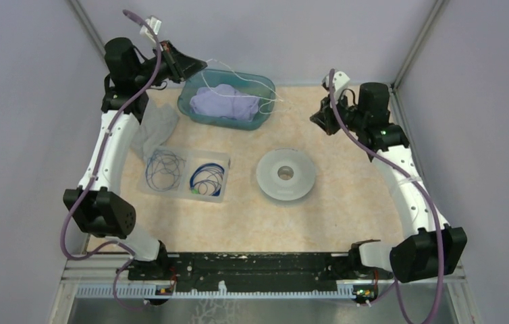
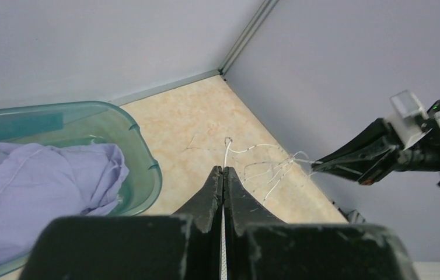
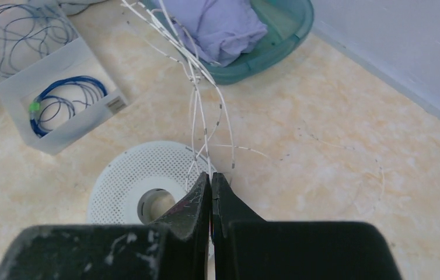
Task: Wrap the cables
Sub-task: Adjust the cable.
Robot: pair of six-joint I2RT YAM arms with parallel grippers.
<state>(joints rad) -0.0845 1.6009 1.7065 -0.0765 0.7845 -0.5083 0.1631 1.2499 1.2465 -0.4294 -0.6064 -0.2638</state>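
Observation:
A whitish cable (image 1: 269,84) hangs in thin loose strands between my two grippers, above the back of the table. My left gripper (image 1: 201,66) is at the back left over the teal bin, and its jaws (image 2: 223,169) are shut on the cable (image 2: 227,153). My right gripper (image 1: 317,119) is at the back right. It is shut (image 3: 210,175), with the cable's strands (image 3: 194,99) running into its tip. Blue cables (image 1: 165,169) (image 1: 208,179) lie coiled in a clear two-part box (image 1: 223,162).
A teal bin (image 1: 228,125) holding a purple cloth (image 1: 225,101) stands at the back centre. A grey cloth (image 1: 154,128) lies left of it. A white perforated spool (image 1: 286,174) sits mid-table. Grey walls close in the left, right and back.

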